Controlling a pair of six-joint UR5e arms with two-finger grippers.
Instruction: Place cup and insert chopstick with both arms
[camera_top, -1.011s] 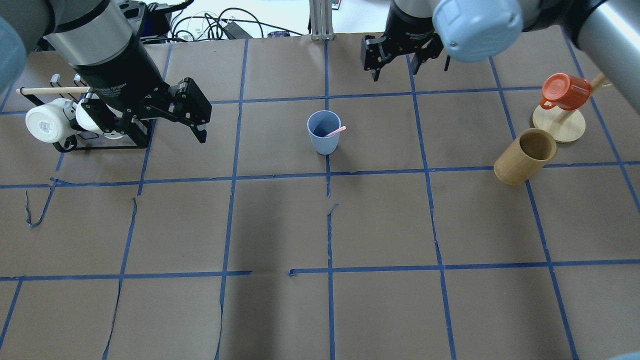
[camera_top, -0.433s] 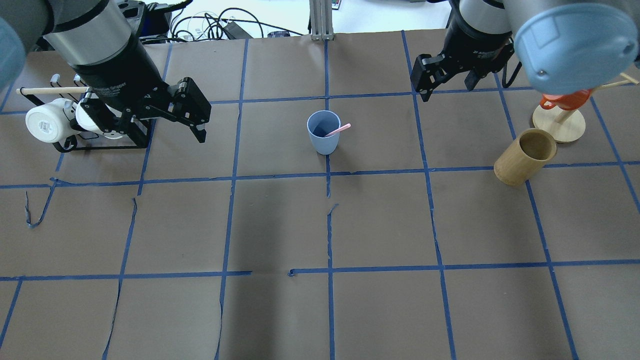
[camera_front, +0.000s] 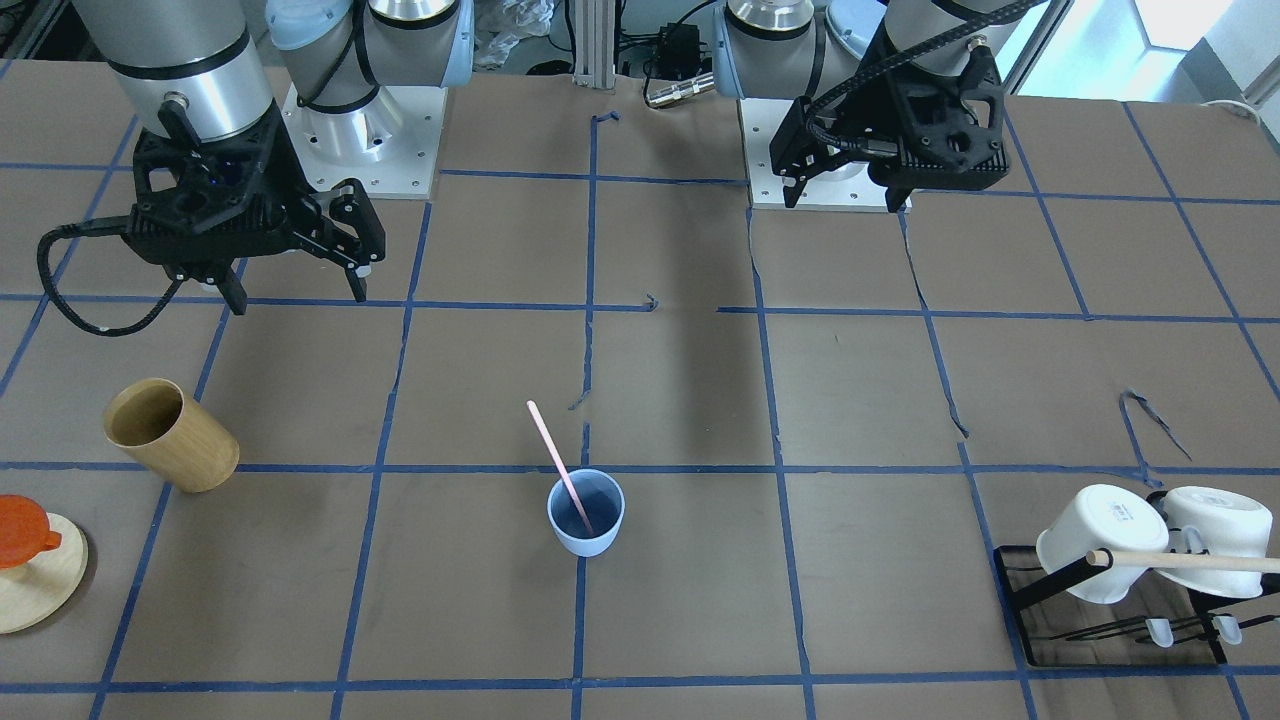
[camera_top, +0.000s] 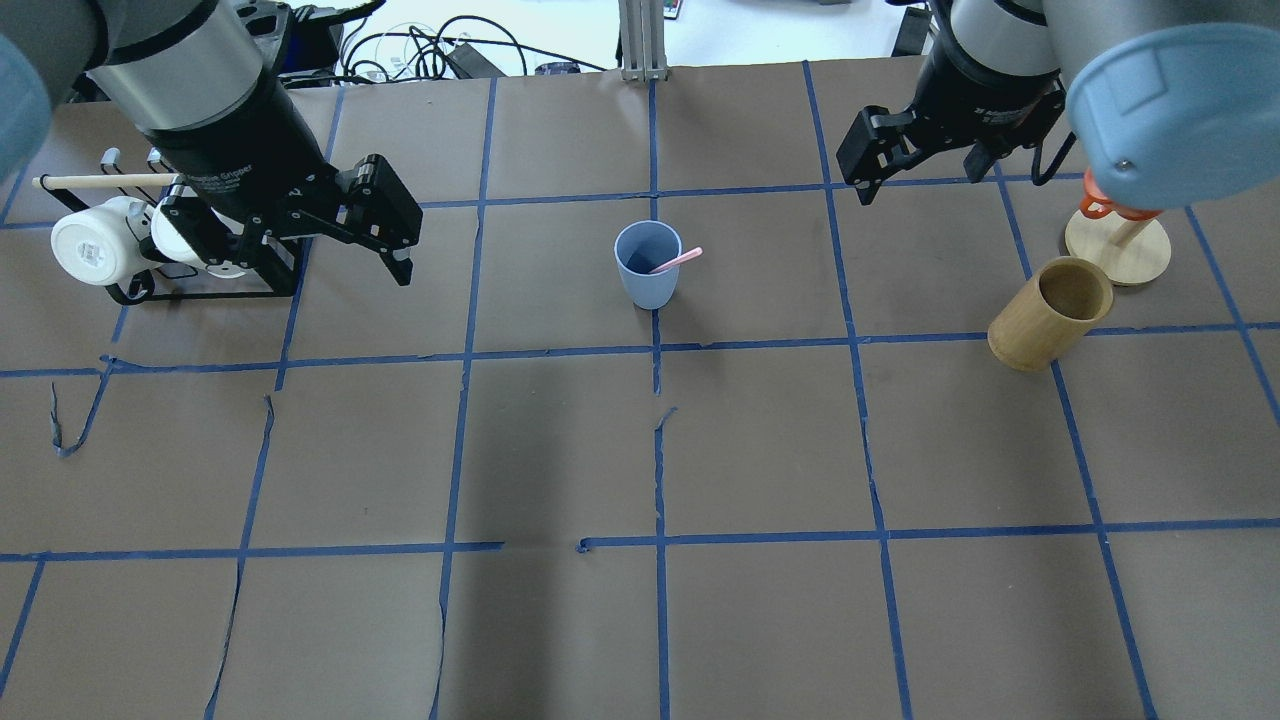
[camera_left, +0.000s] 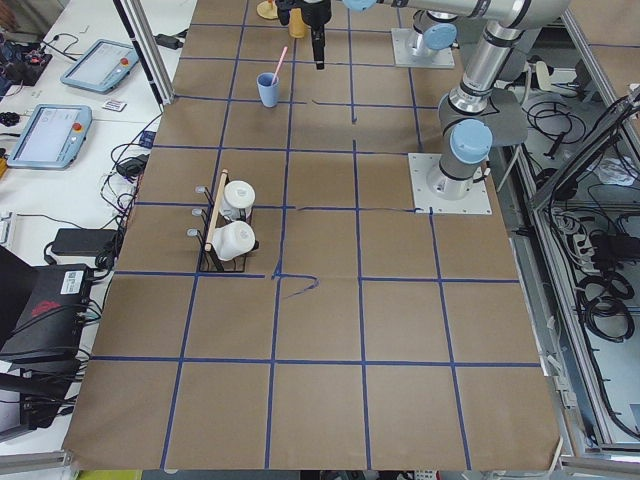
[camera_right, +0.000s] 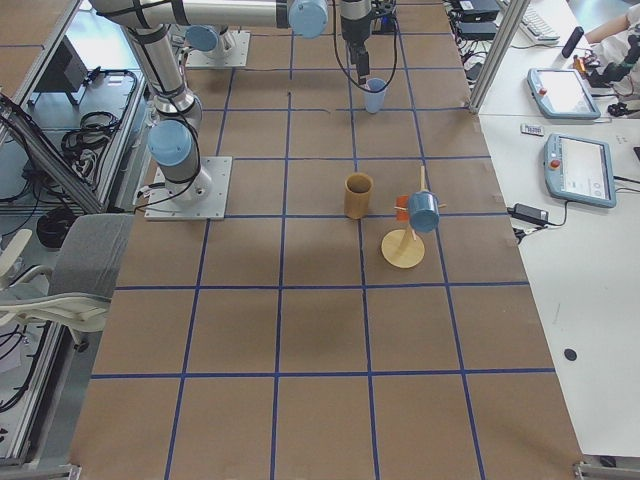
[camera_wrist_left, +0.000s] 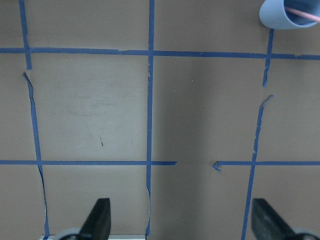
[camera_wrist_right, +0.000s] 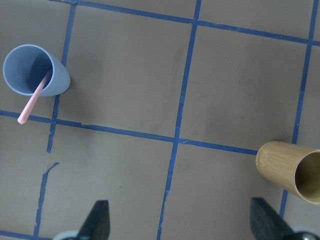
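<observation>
Cup (camera_top: 647, 265) stands upright on the brown-papered table (camera_top: 760, 440), astride the central blue tape line. Read on the overhead view with 12 o'clock at the table's far edge, it sits a little toward 12 from the table's middle. Inside it rests the chopstick (camera_top: 676, 262), its lower end down in the cup, its shaft leaning on the rim and poking out toward 2 to 3 o'clock. The left gripper (camera_front: 843, 195) hangs at the cup's 9 o'clock, fingers spread wide and holding nothing. The right gripper (camera_front: 297, 293) hangs at about 2 o'clock, also spread wide with nothing between its fingers. Both are well apart from the cup. Out near 3 to 4 o'clock stands a tan wooden cup (camera_top: 1050, 312), mouth up. Just past it, well in from the table's 3 o'clock edge, is a round wooden stand (camera_top: 1117, 250) bearing an orange mug (camera_front: 20, 535). Beyond the left gripper at 9 o'clock, well in from the edge, a black rack (camera_top: 205, 285) carries two white mugs (camera_top: 90, 245) on a wooden rod. The widest open stretch of paper runs from 4 through 8 o'clock of the cup, down to the near edge.
</observation>
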